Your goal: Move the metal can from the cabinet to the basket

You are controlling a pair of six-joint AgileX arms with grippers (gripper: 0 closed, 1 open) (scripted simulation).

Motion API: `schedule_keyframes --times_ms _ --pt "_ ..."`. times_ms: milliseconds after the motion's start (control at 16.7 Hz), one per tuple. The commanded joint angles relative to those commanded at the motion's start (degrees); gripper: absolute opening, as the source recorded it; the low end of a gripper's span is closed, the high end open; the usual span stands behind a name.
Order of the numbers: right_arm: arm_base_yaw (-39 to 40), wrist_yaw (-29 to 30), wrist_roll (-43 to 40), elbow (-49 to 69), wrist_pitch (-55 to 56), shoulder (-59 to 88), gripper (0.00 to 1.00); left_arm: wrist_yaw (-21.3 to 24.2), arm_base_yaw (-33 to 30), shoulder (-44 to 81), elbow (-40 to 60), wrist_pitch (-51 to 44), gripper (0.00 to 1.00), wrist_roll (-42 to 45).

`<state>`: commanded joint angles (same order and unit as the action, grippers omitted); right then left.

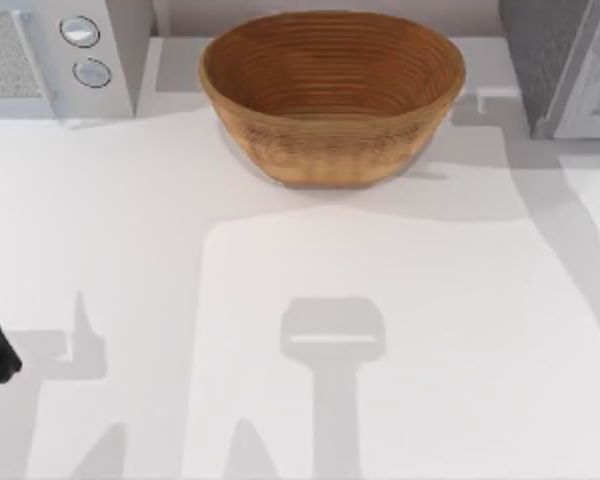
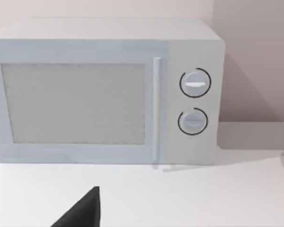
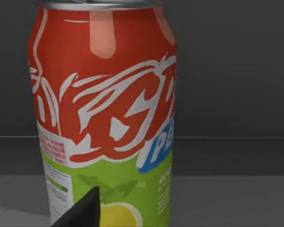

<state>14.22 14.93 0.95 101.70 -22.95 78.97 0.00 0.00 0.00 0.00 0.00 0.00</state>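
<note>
**Three cameras, one overhead**

The top view looks down at a slant on the basket (image 1: pixel 332 95). The left wrist view faces the white microwave (image 2: pixel 104 92) left of the basket, shared with the top view. The right wrist view sits close against the metal can (image 3: pixel 104 118).

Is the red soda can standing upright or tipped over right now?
Upright. In the right wrist view the red soda can stands with its silver rim uppermost and green lemon band lowest, sides vertical against dark grey walls.
</note>
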Motion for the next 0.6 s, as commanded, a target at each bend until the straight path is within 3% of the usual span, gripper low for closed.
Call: schedule_keyframes --times_ms 300,600 --pt "7.9 8.4 -0.3 4.0 2.3 5.9 1.0 0.0 0.0 0.0 0.0 0.0 1.0 0.0" --pt "8.1 8.7 -0.3 4.1 2.4 6.2 1.0 0.0 0.0 0.0 0.0 0.0 1.0 0.0"
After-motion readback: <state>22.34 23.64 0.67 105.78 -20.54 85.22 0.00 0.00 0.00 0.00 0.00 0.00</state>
